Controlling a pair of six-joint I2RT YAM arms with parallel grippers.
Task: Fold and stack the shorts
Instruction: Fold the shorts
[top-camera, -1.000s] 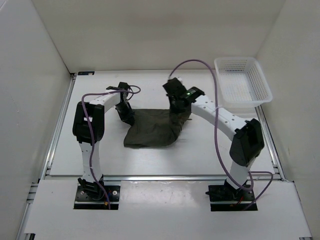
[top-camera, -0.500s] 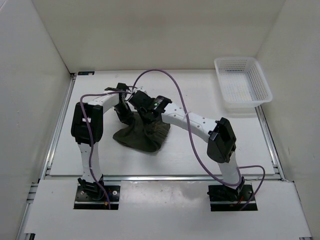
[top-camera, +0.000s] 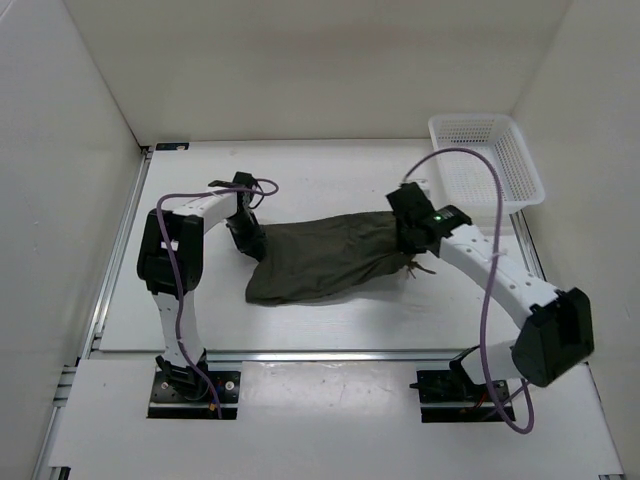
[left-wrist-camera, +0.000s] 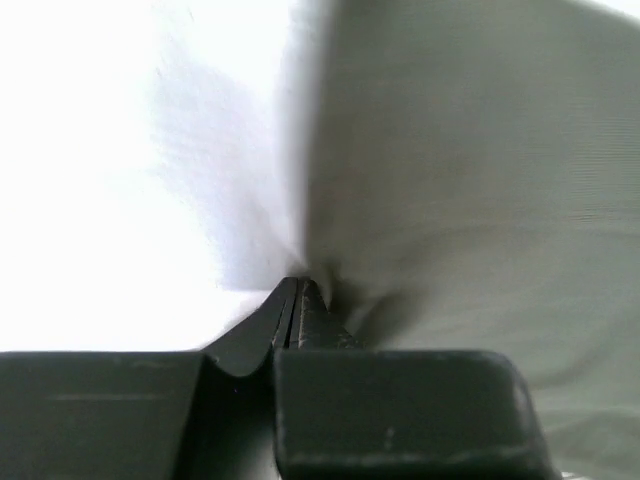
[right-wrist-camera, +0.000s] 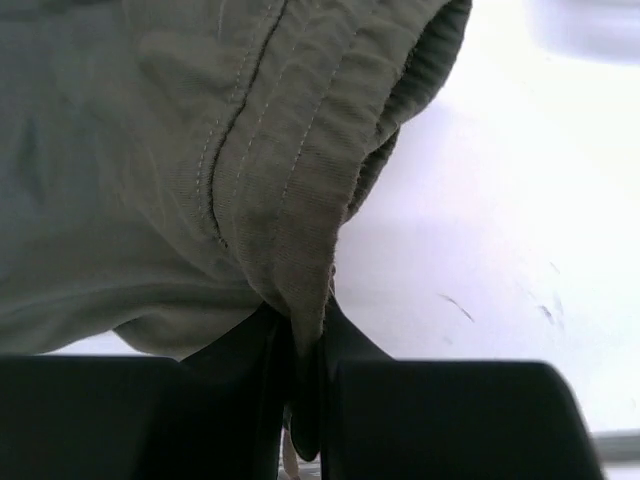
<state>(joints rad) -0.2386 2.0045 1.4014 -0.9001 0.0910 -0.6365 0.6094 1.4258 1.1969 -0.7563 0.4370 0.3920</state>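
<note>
Swinging back toward 3 o'clock, right pincer (top-camera: 412, 245), clamped on the shorts (top-camera: 320, 258), stretches them out; left pincer (top-camera: 250, 240) grips their 9 o'clock edge.

My left arm (top-camera: 172, 262) rises from its base at seven o'clock, elbow bent, forearm reaching toward one o'clock, wrist tipped downward. My left gripper (top-camera: 249, 240) is closed tight, pinching an edge of the shorts (top-camera: 320, 262). My right arm (top-camera: 500, 280) starts at five o'clock, elbow out at four, forearm angled toward ten. My right gripper (top-camera: 413, 250) is clamped on the shorts' opposite end.
</note>
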